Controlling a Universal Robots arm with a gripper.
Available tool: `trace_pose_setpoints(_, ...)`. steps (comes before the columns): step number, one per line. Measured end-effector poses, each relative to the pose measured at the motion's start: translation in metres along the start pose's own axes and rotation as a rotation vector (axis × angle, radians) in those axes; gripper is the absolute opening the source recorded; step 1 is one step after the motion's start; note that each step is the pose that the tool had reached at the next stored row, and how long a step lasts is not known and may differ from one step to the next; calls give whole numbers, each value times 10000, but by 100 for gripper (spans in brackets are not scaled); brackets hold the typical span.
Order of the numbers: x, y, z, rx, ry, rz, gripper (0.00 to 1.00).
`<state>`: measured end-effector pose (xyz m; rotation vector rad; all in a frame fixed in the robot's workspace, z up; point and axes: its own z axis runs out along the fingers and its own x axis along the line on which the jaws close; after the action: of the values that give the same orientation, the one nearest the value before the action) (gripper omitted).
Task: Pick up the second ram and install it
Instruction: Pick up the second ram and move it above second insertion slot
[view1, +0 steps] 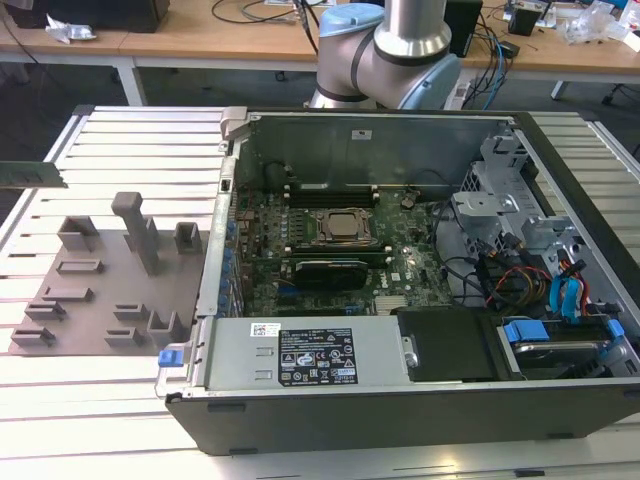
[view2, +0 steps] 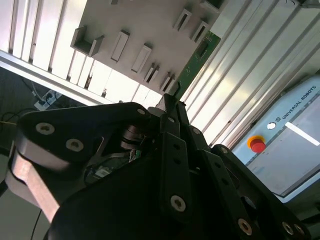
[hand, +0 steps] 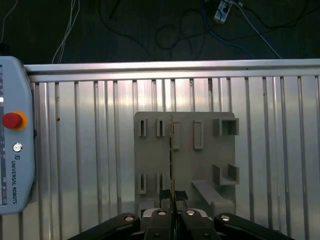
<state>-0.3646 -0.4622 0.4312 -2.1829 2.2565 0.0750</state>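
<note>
In both wrist views my gripper (hand: 172, 199) (view2: 170, 105) is shut on the second ram (hand: 172, 150) (view2: 200, 55), a thin green stick. The first wrist view shows it edge-on, running out from between the fingertips, above the grey holder plate (hand: 200, 165). In the exterior view the ram (view1: 30, 175) pokes in at the left edge, hanging above the slatted table to the left of the holder plate (view1: 100, 300). The open computer case (view1: 400, 400) lies at the exterior view's right, with black memory slots (view1: 330, 190) beside the processor socket (view1: 345, 228).
The holder plate carries several raised grey brackets and one tall post (view1: 135, 225). A teach pendant with a red button (hand: 12, 120) lies on the slatted table (hand: 275, 150) beside the plate. Cables and drive bays (view1: 540, 280) fill the case's right side. The arm's base (view1: 390, 50) stands behind the case.
</note>
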Motion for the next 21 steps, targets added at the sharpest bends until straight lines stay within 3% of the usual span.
trace_pose_setpoints(2,0,0,-2,0,0,0,13)
trace_pose_setpoints(4,-3,-92,-6,-2,1,1,13)
trace_pose_setpoints(5,-6,-175,-8,-8,1,1,13)
trace_pose_setpoints(7,-15,-427,-11,-38,1,2,13)
trace_pose_setpoints(10,-24,-711,-16,-61,2,2,13)
trace_pose_setpoints(12,-28,-827,-19,-67,2,3,13)
trace_pose_setpoints(14,-33,-1003,-23,-76,2,1,13)
trace_pose_setpoints(16,-37,-1082,-25,-80,2,4,13)
trace_pose_setpoints(21,-49,-1459,-36,-95,4,4,13)
